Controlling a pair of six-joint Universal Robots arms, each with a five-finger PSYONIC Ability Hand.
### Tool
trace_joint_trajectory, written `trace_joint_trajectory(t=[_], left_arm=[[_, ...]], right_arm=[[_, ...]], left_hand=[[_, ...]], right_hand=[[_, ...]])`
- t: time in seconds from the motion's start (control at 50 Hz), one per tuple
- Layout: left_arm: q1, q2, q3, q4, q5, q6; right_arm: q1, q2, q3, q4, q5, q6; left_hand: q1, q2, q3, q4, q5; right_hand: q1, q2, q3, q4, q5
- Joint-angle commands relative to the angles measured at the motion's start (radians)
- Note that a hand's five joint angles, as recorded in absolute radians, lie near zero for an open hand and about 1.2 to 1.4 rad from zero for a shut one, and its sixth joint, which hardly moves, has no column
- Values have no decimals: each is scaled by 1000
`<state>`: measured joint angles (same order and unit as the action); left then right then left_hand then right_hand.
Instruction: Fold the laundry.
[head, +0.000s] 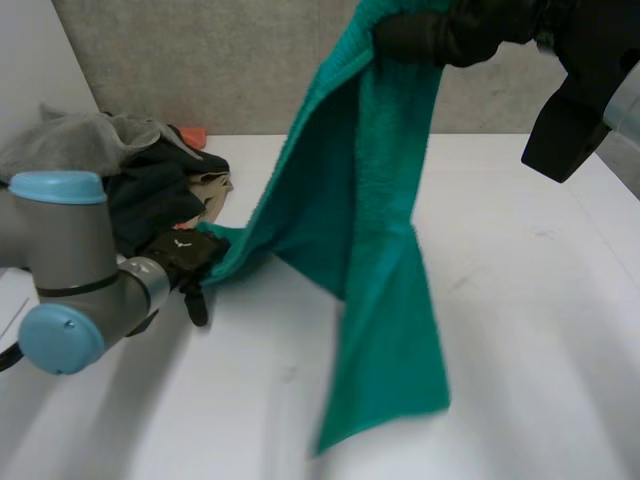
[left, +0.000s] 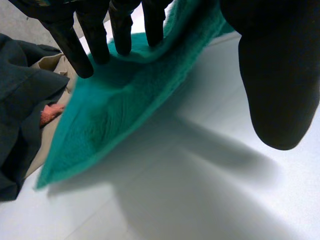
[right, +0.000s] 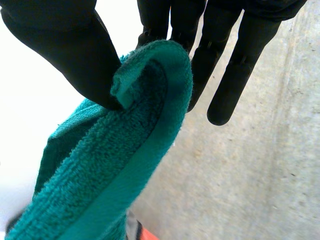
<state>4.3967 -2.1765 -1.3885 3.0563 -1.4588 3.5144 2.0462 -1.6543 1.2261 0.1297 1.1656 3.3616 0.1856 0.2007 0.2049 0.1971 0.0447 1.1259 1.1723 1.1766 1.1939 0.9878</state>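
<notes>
We judge the folding barely begun — our right hand (head: 440, 35) pinches the teal terry towel (head: 375, 250) by its top edge high above the white bench (head: 530, 260), our left hand (head: 188, 262) rests open on a low part of it beside the unfolded heap of dark clothes (head: 140, 185).

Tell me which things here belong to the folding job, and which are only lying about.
Belong to the job: teal towel, pinched at the top by the right hand and touched lower down by the left hand; pile of clothes beside the left arm.
Only there: white table; grey back wall.
</notes>
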Motion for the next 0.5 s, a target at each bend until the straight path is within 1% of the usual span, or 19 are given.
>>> trace_joint_trajectory(t=[0.02,0.04,0.06,0.08,0.12,0.14,0.18,0.24,0.28,0.3,0.34,0.36,0.4,0.42,0.46,0.48,0.5], left_arm=[[-72,-66,81,-13,-67,-43],[-80,-72,89,-17,-74,-48],[-91,-78,98,-25,-89,-51],[-94,-78,103,-28,-98,-52],[-92,-72,112,-36,-118,-48],[-88,-53,112,-45,-139,-49],[-79,-19,105,-50,-152,-54],[-43,93,62,-48,-141,-46],[-23,165,37,-48,-114,-40],[-7,243,17,-50,-73,-29],[6,317,0,-54,-37,-17],[19,386,-12,-62,0,-2],[29,447,-17,-76,41,14],[44,478,-20,-105,75,24],[67,480,-14,-158,116,40],[73,477,-9,-178,127,43],[79,468,-4,-197,136,47]], right_arm=[[6,-25,1,-8,5,70],[5,-25,0,-10,6,76],[-3,-25,-2,-12,8,79],[-8,-25,-2,-13,9,81],[-24,-24,0,-16,14,78],[-43,-21,1,-22,17,70],[-70,-16,10,-27,20,56],[-156,10,45,-36,6,-3],[-198,28,67,-36,-6,-51],[-233,50,90,-35,-20,-106],[-261,74,116,-33,-38,-169],[-285,100,142,-24,-55,-239],[-302,128,167,-15,-67,-316],[-308,161,187,-3,-70,-397],[-310,209,204,22,-69,-496],[-308,262,214,51,-63,-580],[-308,290,214,68,-55,-624]], left_hand=[[294,279,274,282,260],[472,457,453,461,439],[977,962,958,965,943],[1208,1193,1189,1197,1175],[1211,1196,1191,1199,1177],[1211,1196,1191,1199,1177],[1211,1196,1191,1199,1177],[1211,1196,1191,1199,1177],[1211,1196,1191,1199,1177],[1211,1196,1191,1199,1177],[1211,1196,1191,1199,1177],[1211,1196,1191,1199,1177],[1211,1196,1191,1199,1177],[1211,1196,1191,1199,1177],[1211,1196,1191,1199,1177],[1211,1196,1191,1199,1177],[1211,1196,1191,1199,1177]], right_hand=[[270,224,220,202,234],[270,224,220,202,234],[270,224,220,202,234],[270,224,220,202,234],[270,224,220,202,234],[270,224,220,202,234],[270,224,220,202,234],[270,224,220,202,234],[270,224,220,202,234],[270,224,220,202,234],[270,224,220,202,234],[270,224,220,202,234],[270,224,220,202,234],[270,224,220,202,234],[270,224,220,202,234],[270,224,220,202,234],[270,224,220,202,234]])
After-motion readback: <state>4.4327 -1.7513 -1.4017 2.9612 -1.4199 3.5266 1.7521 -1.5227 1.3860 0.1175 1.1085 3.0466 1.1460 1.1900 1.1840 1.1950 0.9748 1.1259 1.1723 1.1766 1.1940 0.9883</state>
